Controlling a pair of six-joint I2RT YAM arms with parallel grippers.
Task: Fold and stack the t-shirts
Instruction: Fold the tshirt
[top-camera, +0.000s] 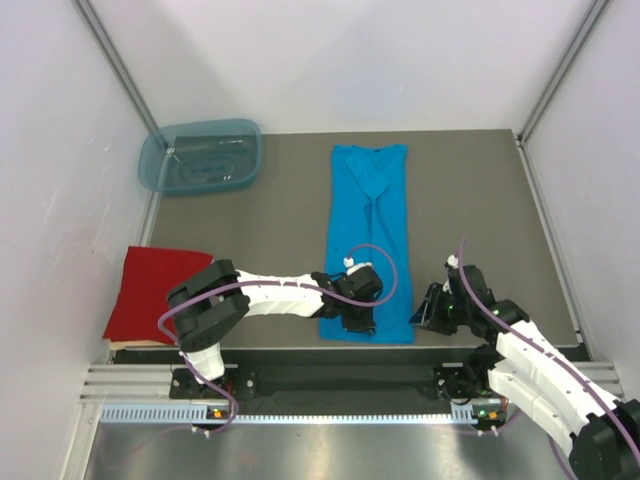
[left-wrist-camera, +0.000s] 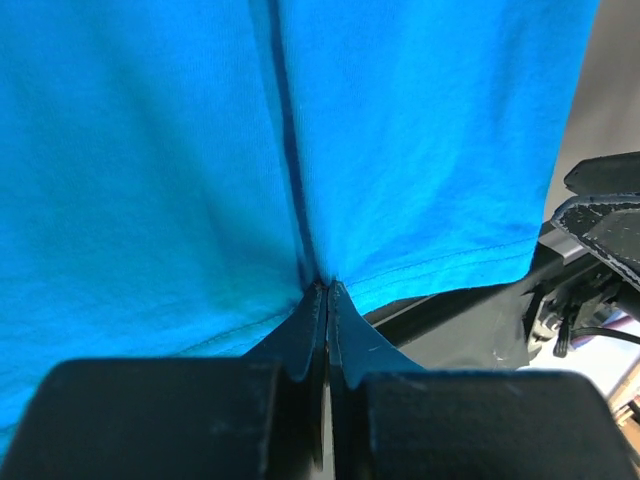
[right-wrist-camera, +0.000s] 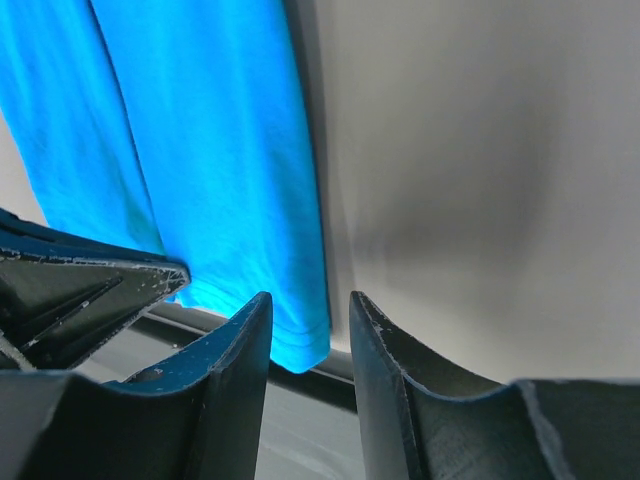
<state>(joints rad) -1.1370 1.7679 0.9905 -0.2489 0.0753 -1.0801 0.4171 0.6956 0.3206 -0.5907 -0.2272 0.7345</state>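
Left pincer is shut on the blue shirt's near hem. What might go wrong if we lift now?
1. The left pincer grips the blue t-shirt only by a small pinch of hem at its middle crease; lifting may bunch the cloth and spoil the lengthwise fold.
2. The right pincer is open, and the shirt's near right corner shows between its fingers, not yet gripped; lifting now may leave it behind.

Your table (top-camera: 480, 220) holds a long blue shirt (top-camera: 370, 220) at its centre. A tub (top-camera: 200, 157) sits far left, a red shirt (top-camera: 150, 290) near left.
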